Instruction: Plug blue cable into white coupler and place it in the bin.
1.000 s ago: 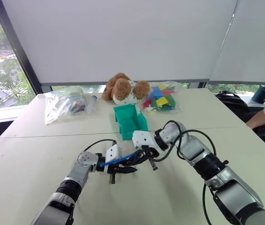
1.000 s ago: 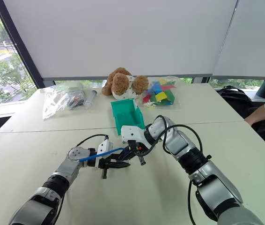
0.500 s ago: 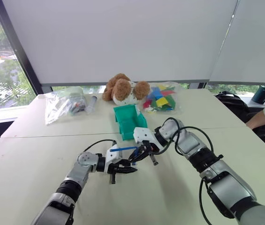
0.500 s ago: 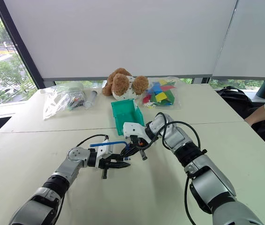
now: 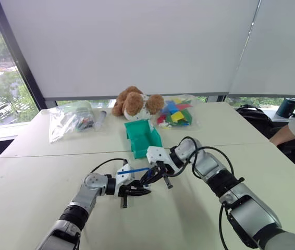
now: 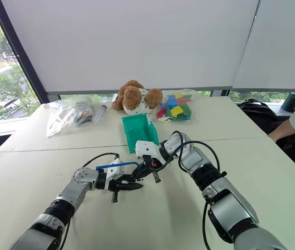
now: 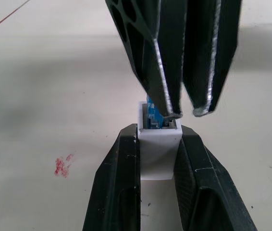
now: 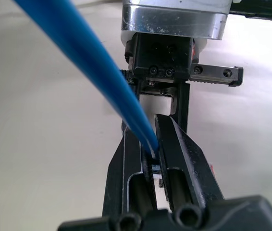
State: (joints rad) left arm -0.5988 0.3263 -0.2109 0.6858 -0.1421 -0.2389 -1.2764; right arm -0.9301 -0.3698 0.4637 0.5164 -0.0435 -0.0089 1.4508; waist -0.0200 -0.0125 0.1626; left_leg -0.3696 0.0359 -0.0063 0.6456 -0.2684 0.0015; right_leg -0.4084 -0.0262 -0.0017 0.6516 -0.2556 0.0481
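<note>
My left gripper (image 7: pixel 159 132) is shut on the white coupler (image 7: pixel 159 154), a small boxy piece held just above the table. My right gripper (image 7: pixel 186 113) meets it from the other side, shut on the plug end of the blue cable (image 8: pixel 92 72). The blue plug (image 7: pixel 151 113) sits in the coupler's open mouth. In the head views the two grippers touch tip to tip, the left gripper (image 5: pixel 139 189) and the right gripper (image 5: pixel 154 179). The free cable (image 5: pixel 133 170) trails level toward my left wrist. The teal bin (image 5: pixel 143 136) stands just behind them, open side up.
Behind the bin sits a teddy bear (image 5: pixel 134 102), with a bag of coloured blocks (image 5: pixel 174 110) to its right. A clear bag (image 5: pixel 72 117) and a tube (image 5: pixel 100 119) lie to the back left. A person's arm (image 5: pixel 293 130) and a dark mug (image 5: pixel 288 107) are at the right edge.
My right gripper has come down a little with the cable end onto the coupler. The trailing cable has swung from sloping to nearly level. The left gripper has kept still.
</note>
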